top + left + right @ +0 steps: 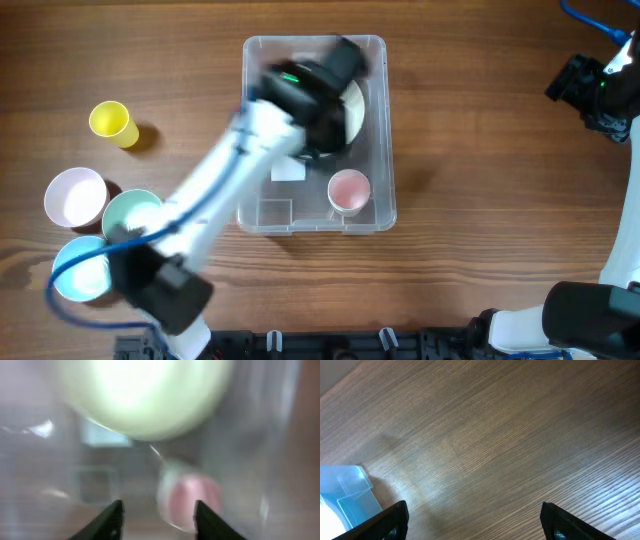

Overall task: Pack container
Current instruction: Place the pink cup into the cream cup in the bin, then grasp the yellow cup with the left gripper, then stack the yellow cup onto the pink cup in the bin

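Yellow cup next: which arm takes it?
Left, probably. The yellow cup sits on that arm's side of the container, and the left tool is open. The right tool hangs over table at the far right.

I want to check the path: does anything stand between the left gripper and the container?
Nothing visible does. The open left gripper hangs over the container, above the pink cup and a pale green bowl inside it.

Overhead looks straight down on my whole counter (480, 150); my left wrist views the same bin (378, 120) up close, my right wrist mostly counter wood.
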Controlling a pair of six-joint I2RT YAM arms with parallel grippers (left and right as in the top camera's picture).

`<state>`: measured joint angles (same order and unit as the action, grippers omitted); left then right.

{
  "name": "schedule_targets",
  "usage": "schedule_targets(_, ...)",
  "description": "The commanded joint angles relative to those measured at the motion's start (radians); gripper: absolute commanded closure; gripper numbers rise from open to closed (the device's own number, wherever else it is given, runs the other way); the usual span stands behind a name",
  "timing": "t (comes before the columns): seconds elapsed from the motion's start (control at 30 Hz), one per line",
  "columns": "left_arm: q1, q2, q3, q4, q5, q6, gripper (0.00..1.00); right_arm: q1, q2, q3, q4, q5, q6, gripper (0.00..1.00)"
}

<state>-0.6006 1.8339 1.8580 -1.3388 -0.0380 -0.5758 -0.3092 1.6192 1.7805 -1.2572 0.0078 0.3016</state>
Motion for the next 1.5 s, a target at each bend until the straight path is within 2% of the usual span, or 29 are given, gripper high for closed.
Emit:
schedule_targets(0.0,0.303,-0.125,0.005,0.007,-0.164,0.044,0.43,0.003,0.011,-0.008,0.000,-0.005,-0.013,0.14)
schedule_targets(0.17,0.734,-0.012,0.005,0.093,-0.141,0.115,0.46,0.003,0.011,-0.008,0.000,-0.006,-0.013,0.15)
schedule_targets(0.4,0.889,0.233,0.005,0.173,-0.089,0.154,0.41,0.003,0.011,-0.008,-0.004,-0.006,-0.014,0.15)
schedule_targets(0.53,0.890,0.349,0.005,0.204,-0.073,0.206,0.46,0.003,0.011,-0.008,-0.006,-0.006,-0.014,0.14)
schedule_targets(0.77,0.879,0.358,0.005,0.258,-0.071,0.206,0.47,0.003,0.011,-0.008,-0.008,-0.005,-0.014,0.15)
schedule_targets(0.8,0.879,0.358,0.005,0.259,-0.071,0.206,0.53,0.003,0.011,-0.008,-0.008,-0.005,-0.014,0.15)
schedule_targets(0.83,0.879,0.358,0.005,0.259,-0.071,0.206,0.66,0.003,0.011,-0.008,-0.008,-0.005,-0.014,0.15)
schedule_targets(0.9,0.879,0.358,0.005,0.259,-0.071,0.206,0.74,0.003,0.011,-0.008,-0.009,-0.005,-0.014,0.15)
schedule_targets(0.93,0.879,0.358,0.005,0.259,-0.071,0.206,0.86,0.003,0.011,-0.008,-0.009,-0.005,-0.014,0.15)
schedule_targets(1.0,0.879,0.358,0.005,0.259,-0.071,0.206,0.96,0.003,0.011,-0.008,-0.008,-0.005,-0.014,0.15)
schedule_targets(1.1,0.875,0.356,0.005,0.254,-0.064,0.206,0.96,0.003,0.011,-0.008,-0.009,-0.005,-0.014,0.15)
schedule_targets(1.23,0.856,0.287,0.012,0.222,0.014,0.206,0.96,0.003,0.011,-0.008,-0.012,-0.005,-0.014,0.15)
schedule_targets(1.37,0.769,0.108,0.054,0.147,0.019,0.206,0.96,0.003,0.011,-0.008,-0.012,-0.005,-0.014,0.15)
schedule_targets(1.47,0.634,-0.059,0.071,0.072,0.019,0.204,0.96,0.003,0.011,-0.008,-0.010,0.001,-0.029,0.14)
